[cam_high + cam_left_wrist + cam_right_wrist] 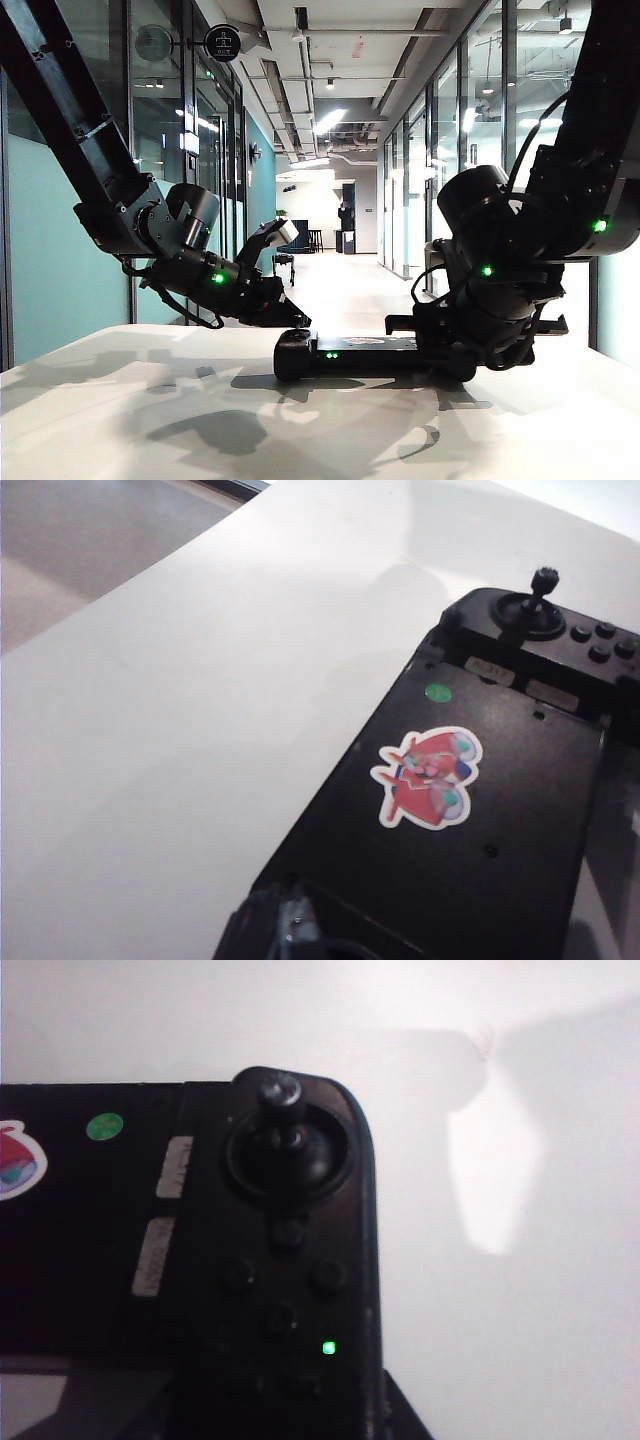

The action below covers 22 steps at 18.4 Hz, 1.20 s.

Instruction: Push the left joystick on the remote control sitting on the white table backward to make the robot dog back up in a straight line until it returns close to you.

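A long corridor (330, 270) runs back between glass walls (440, 150). Ceiling lights (330, 118) shine above a pale glossy floor (340, 290).

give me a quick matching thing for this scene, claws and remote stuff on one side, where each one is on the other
Things:
1. left claw
2. right claw
3. red sticker
4. remote control

Places:
a. lying on the white table
b. at the remote control's left end in the exterior view
c. on the remote control's flat middle
d. at the remote control's right end in the exterior view

Pairs: 1-b, 2-d, 3-c, 4-a
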Each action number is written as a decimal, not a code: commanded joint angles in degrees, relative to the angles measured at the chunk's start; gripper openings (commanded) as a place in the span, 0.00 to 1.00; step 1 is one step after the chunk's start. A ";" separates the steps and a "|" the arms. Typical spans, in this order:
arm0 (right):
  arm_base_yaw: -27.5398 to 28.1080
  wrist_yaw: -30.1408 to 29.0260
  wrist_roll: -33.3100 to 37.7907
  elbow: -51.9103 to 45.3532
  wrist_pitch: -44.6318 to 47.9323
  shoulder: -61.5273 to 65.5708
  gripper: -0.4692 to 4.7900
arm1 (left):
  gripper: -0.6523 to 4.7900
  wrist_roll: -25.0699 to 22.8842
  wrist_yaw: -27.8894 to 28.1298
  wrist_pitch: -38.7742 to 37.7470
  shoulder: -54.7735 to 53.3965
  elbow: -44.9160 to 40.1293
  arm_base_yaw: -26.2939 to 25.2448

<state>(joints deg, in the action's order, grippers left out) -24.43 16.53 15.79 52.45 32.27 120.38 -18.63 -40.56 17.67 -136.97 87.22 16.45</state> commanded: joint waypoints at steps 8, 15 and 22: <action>0.02 1.55 0.74 0.13 0.96 -0.22 0.46 | 0.11 -2.38 -2.38 -0.07 0.24 0.17 0.04; 0.02 1.75 0.74 0.15 0.96 -0.22 0.46 | 0.11 -2.38 -1.62 1.75 0.22 0.20 0.04; 0.02 1.75 0.74 0.15 0.96 -0.22 0.46 | 0.11 -2.40 -4.72 2.14 0.20 0.20 0.04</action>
<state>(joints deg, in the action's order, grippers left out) -24.43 17.76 15.90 52.38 32.16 120.38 -20.99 -43.00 18.81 -136.99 87.22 16.40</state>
